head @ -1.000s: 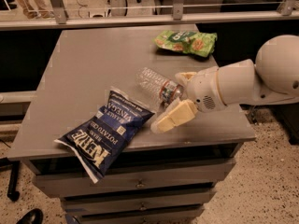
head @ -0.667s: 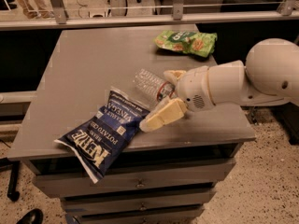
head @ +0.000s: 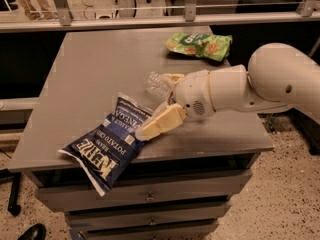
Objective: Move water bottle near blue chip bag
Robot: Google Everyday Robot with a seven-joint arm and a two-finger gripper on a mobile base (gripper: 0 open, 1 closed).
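Note:
The water bottle (head: 156,84), clear and ribbed, lies tilted at mid-table with its cap end hidden in my gripper (head: 159,103). The gripper is open around the bottle. One cream finger (head: 174,77) shows above the bottle, and the other, longer finger (head: 159,122) reaches down-left over the upper edge of the blue chip bag (head: 107,145). The navy bag with white lettering lies at the front left of the table, its lower end hanging over the front edge. The bottle is just up and right of the bag's top corner, a short gap away.
A green snack bag (head: 200,45) lies at the table's back right. The grey table (head: 100,74) has drawers (head: 150,198) below its front edge. A railing (head: 150,21) runs behind the table. My white arm (head: 260,86) comes in from the right.
My gripper has moved left toward the blue bag with the bottle between its open fingers. The lower finger now overlaps the bag's upper edge. The bags have not moved.

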